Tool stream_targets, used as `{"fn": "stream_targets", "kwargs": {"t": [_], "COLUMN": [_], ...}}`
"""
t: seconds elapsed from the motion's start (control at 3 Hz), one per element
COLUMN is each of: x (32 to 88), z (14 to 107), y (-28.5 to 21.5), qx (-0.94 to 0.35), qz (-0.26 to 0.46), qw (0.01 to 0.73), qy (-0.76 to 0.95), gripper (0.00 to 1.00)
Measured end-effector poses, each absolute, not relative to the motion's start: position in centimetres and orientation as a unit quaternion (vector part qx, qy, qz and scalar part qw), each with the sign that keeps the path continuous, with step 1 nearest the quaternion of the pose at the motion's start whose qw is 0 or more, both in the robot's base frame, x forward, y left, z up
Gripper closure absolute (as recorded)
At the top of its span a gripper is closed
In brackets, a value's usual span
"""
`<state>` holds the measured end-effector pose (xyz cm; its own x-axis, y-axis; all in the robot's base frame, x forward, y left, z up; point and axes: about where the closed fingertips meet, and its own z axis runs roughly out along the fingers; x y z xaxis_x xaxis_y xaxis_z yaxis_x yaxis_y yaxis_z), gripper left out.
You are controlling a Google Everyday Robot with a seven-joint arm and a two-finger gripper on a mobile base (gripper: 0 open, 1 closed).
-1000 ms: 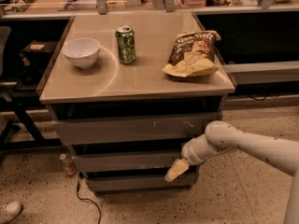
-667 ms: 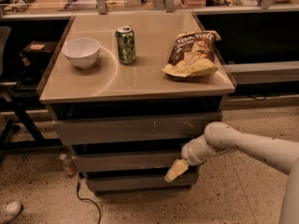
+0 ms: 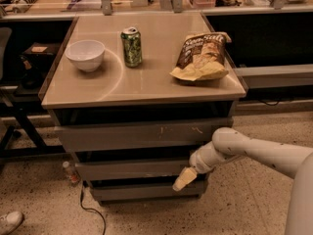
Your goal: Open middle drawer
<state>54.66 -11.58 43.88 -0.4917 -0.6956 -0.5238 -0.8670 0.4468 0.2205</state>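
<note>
Cabinet top (image 3: pixel 146 82): flat beige surface carrying three items, above a stack of three grey drawer fronts.
Arm (image 3: pixel 264 153): white, reaches in from the right and bends down towards the drawers.
Top drawer (image 3: pixel 137 135): widest front, with pale scratch marks.
Middle drawer (image 3: pixel 127 169): plain grey front between the other two.
Bottom drawer (image 3: pixel 142 191): narrowest front, lowest.
Chip bag (image 3: pixel 201 57): lies on the right of the top.
Bowl (image 3: pixel 85 55): white, on the left.
Can (image 3: pixel 131 46): green, upright, between bowl and bag.
Gripper (image 3: pixel 185 179): pale tip at the middle drawer's right end, by its lower edge; whether it is spread or closed cannot be made out.
</note>
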Motion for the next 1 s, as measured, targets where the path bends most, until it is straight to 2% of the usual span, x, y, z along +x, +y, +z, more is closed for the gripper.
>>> {"fn": "stream_targets", "kwargs": {"t": [1.0], "x": [52.8], "z": [44.1], "y": [-12.8], "qx": [-0.46], "qz": [0.233], "qw": [0.161], "qy": [0.842], "gripper": [0.0]}}
